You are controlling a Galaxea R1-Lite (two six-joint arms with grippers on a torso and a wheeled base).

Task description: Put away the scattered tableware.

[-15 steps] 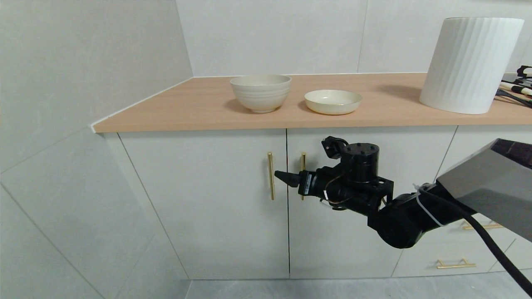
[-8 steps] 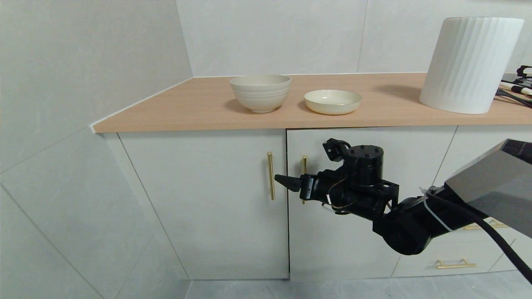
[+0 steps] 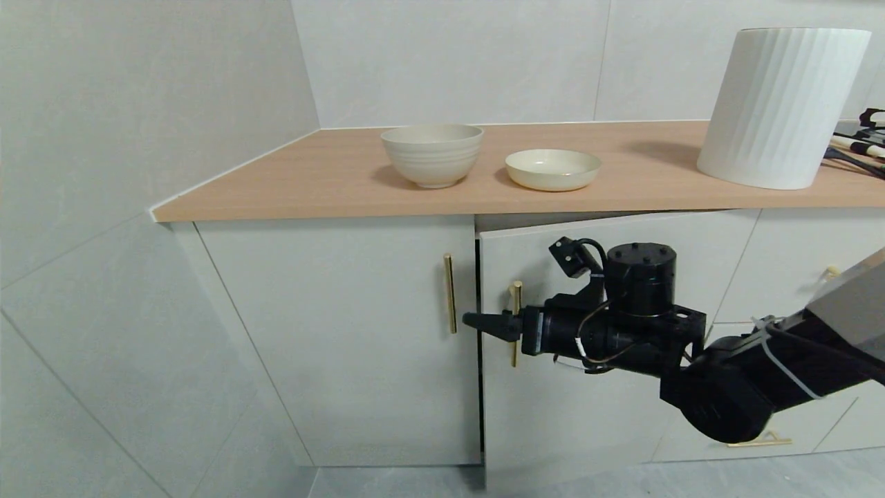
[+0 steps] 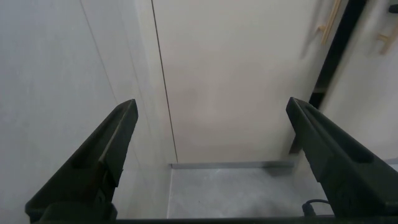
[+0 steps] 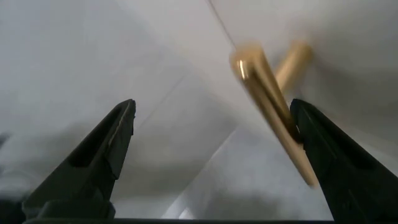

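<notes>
A cream ribbed bowl (image 3: 432,153) and a shallow cream dish (image 3: 552,168) sit side by side on the wooden countertop (image 3: 311,187). Below them, my right gripper (image 3: 487,322) is at the gold handle (image 3: 515,321) of the right cabinet door (image 3: 588,415), which stands slightly ajar. In the right wrist view the gripper (image 5: 214,155) is open, and the handle (image 5: 273,112) lies between its fingers, close to one fingertip (image 5: 336,162). My left gripper (image 4: 211,155) is open and holds nothing, low in front of the left cabinet door (image 4: 236,81).
A tall white ribbed cylinder (image 3: 781,104) stands at the counter's right, with dark utensils (image 3: 861,149) beside it. The left door, with its own gold handle (image 3: 450,292), is closed. A tiled wall runs along the left, and grey floor (image 4: 236,193) lies below the cabinets.
My right gripper has drawn back with the handle, and the right cabinet door has swung out from closed to slightly ajar. Bowl and dish have not moved.
</notes>
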